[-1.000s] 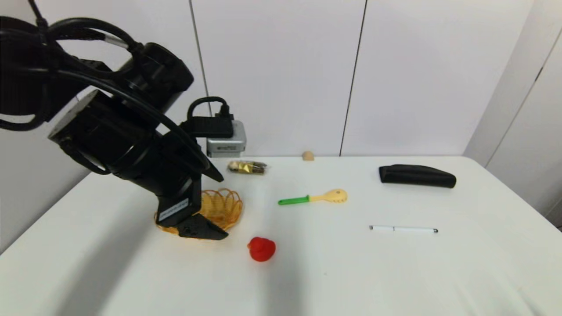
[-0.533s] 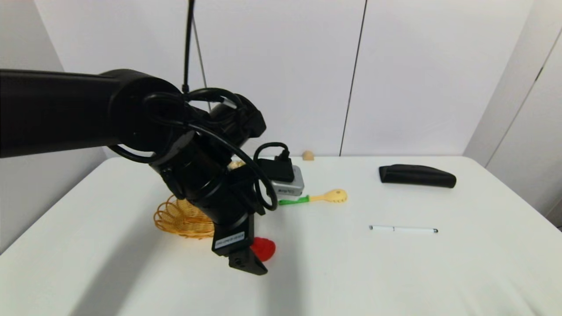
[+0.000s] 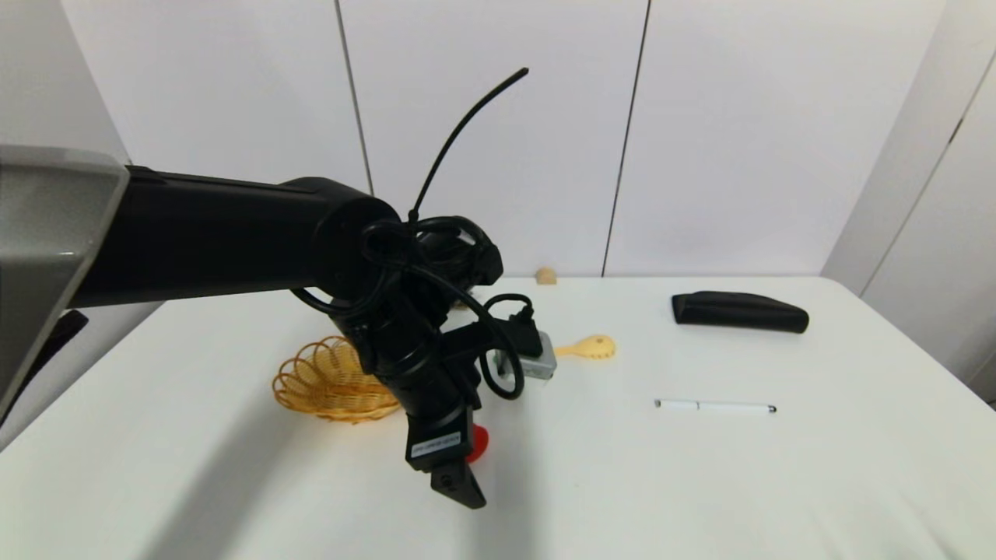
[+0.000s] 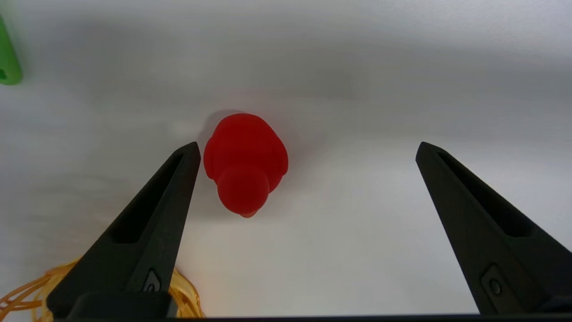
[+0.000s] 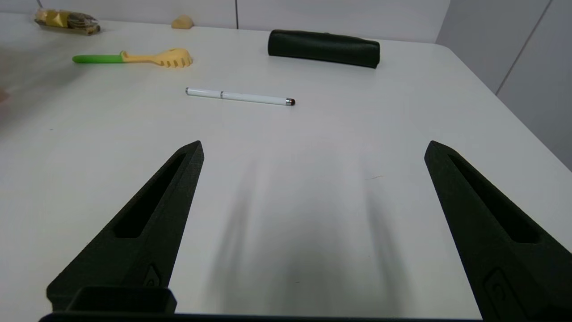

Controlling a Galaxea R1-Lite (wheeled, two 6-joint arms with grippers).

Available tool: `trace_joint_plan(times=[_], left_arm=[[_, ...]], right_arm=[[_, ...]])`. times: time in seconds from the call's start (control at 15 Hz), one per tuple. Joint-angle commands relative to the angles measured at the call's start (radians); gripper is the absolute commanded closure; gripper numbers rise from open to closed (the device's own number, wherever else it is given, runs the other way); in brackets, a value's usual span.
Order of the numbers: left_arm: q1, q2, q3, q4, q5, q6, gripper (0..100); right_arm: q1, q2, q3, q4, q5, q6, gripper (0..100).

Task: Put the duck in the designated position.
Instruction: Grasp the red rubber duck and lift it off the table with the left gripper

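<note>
Duck (image 4: 245,162) between spread left jaws, nearer one.

Bright, even, diffuse light fills every view, with no glare on the white table (image 3: 700,482). The left arm (image 3: 233,233) casts a soft shadow toward seven o'clock. In the left wrist view the duck (image 4: 245,161) looks slightly soft.

Smooth red duck (image 4: 245,161), probably rubber; woven yellow basket (image 3: 331,379), wiry and open; matt white surface (image 3: 700,482); glossy white pen (image 5: 240,96); matt black end effector fingers (image 4: 147,237).
</note>
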Motion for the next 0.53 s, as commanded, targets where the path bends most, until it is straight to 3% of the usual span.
trace_joint_plan(times=[0.07,0.53], left_arm=[[0.011,0.037,-0.003,0.004,0.002,0.005,0],[0.039,0.074,-0.040,0.002,0.019,0.007,0]], right_arm=[[0.000,0.001,0.008,0.000,0.001,-0.001,0],[0.000,0.001,0.008,0.000,0.001,-0.001,0]])
